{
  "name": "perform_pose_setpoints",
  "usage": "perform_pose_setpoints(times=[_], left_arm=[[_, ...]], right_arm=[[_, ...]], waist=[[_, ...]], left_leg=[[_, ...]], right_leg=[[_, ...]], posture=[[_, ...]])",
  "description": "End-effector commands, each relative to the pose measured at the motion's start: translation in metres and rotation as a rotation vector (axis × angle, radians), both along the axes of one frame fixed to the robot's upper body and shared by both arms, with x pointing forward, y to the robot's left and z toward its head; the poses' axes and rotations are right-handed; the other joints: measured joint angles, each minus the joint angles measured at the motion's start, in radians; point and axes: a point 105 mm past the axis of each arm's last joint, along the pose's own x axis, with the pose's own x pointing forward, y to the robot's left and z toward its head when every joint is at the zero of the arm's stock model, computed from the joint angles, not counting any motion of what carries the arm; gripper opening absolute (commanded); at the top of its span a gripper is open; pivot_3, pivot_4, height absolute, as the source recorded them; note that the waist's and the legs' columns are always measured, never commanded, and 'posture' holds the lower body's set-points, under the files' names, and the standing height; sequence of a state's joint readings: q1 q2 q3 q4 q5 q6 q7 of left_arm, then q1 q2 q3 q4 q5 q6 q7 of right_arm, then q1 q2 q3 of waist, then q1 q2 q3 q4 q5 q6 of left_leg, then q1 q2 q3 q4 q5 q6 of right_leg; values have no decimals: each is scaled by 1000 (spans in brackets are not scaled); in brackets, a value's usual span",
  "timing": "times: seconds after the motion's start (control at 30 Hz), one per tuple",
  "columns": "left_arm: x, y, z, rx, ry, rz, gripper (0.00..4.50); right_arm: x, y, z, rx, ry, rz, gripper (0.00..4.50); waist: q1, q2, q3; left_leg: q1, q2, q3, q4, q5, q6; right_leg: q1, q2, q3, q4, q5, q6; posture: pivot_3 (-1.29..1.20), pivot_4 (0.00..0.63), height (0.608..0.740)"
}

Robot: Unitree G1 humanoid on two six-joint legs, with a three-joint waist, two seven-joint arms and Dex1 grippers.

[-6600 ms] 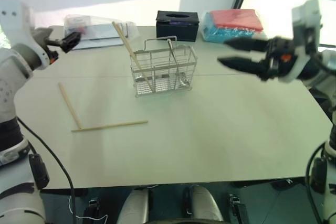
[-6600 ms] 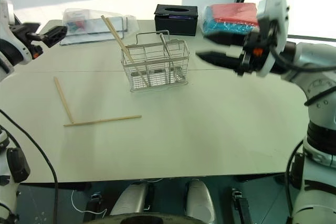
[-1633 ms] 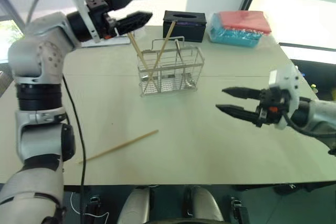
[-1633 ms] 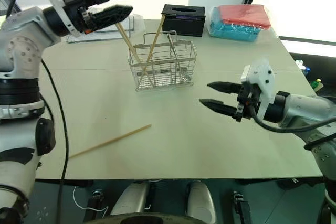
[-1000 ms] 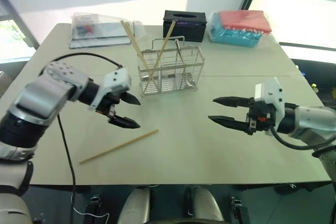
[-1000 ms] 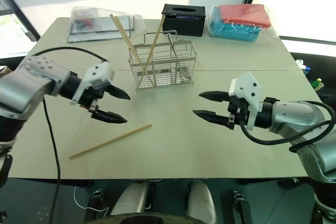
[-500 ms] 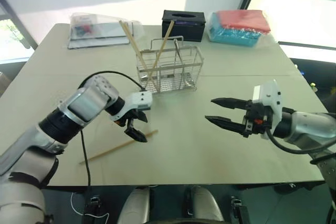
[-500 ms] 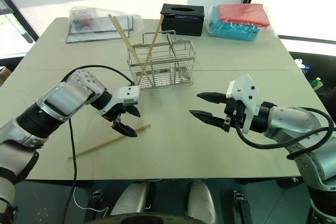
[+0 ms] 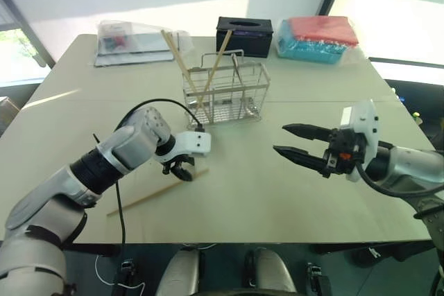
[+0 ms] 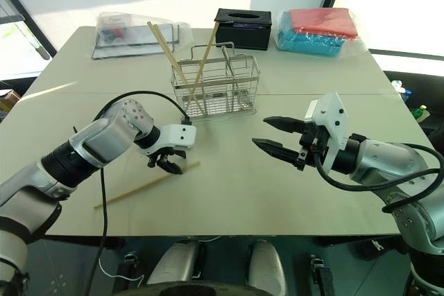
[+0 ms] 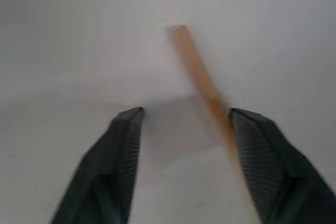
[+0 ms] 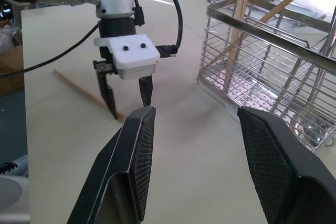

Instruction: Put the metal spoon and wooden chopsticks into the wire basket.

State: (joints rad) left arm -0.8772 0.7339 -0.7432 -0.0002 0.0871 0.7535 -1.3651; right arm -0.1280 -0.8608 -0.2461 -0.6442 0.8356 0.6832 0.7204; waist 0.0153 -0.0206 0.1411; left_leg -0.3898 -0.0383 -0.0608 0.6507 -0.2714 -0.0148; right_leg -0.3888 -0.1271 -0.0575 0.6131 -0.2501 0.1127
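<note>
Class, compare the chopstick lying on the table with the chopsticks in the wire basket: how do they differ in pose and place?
The loose chopstick lies flat on the table; the basket chopsticks stand leaning, crossing each other. The loose one has the left gripper straddling its end; the others rest free in the wire basket. All are thin, pale wooden sticks.

A pale table [image 9: 277, 199] fills most of the frame. Along its far edge, upper centre, stands a black tissue box [image 9: 243, 35]; upper right lies a red-and-blue packet [image 9: 318, 36]; upper left, a clear plastic pouch [image 9: 128, 35].
</note>
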Motion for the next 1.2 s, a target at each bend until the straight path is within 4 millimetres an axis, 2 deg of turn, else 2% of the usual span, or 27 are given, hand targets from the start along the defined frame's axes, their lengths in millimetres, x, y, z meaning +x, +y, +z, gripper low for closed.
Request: perform_pose_setpoints(times=[0.03,0.07,0.1,0.27,0.47,0.57,0.7,0.77,0.83,0.93,1.07,1.2], left_arm=[[-8,0,-13,14,67,12,719],[-6,1,-13,18,57,15,206],[-6,1,-13,17,61,24,95],[-4,4,-14,21,72,50,95],[7,11,-4,18,24,83,95],[23,11,14,-30,-62,82,95],[47,-3,65,-243,-197,38,95],[44,-14,92,-379,-218,-57,95],[41,-25,121,-521,-187,-71,95],[36,-35,150,-656,-124,-74,95],[30,-35,173,-724,-89,-105,95],[33,-34,183,-766,-90,-78,95]], right_arm=[[-3,2,14,8,-58,13,2573],[-3,2,15,10,-58,13,2573],[-2,1,15,13,-58,12,2573],[-1,1,17,17,-60,9,2573],[2,1,19,20,-64,10,2573],[2,1,19,21,-63,12,2573],[3,1,19,16,-65,18,2573],[4,1,20,16,-66,20,2573],[6,1,21,16,-68,22,2573],[8,2,22,15,-70,25,2573],[9,2,23,13,-72,27,2573],[10,0,24,14,-75,24,2573]], waist=[[-2,0,0],[-2,0,0],[-2,0,0],[-1,0,0],[-2,0,0],[-2,0,0],[0,-2,2],[-1,-3,2],[0,-3,2],[-1,-3,3],[-7,-2,3],[-5,-2,3]], left_leg=[[0,0,0,0,0,0],[0,0,0,0,-1,1],[0,0,0,0,-1,2],[0,0,0,0,-1,2],[0,0,0,0,-1,2],[0,0,0,0,-1,2],[-3,0,-1,1,-1,2],[-3,0,-1,1,-1,2],[-4,0,0,1,-1,2],[-5,-2,0,1,-2,3],[-4,-2,1,1,-2,3],[-2,0,0,1,-2,3]], right_leg=[[0,0,0,0,0,0],[0,0,0,0,0,1],[-1,0,0,0,0,1],[-1,0,0,0,1,2],[-1,0,0,0,0,1],[-1,0,0,0,0,1],[-3,1,0,1,0,1],[-3,1,0,0,1,3],[-3,-1,0,0,2,4],[-3,-2,-1,0,2,4],[-3,-1,-1,0,2,5],[-3,1,-1,1,2,4]], posture=[[0,150,667],[0,150,667],[0,150,667],[0,150,667],[0,150,667],[0,150,667],[0,150,667],[0,150,667],[0,150,667],[0,150,667],[0,150,667],[0,150,667]])
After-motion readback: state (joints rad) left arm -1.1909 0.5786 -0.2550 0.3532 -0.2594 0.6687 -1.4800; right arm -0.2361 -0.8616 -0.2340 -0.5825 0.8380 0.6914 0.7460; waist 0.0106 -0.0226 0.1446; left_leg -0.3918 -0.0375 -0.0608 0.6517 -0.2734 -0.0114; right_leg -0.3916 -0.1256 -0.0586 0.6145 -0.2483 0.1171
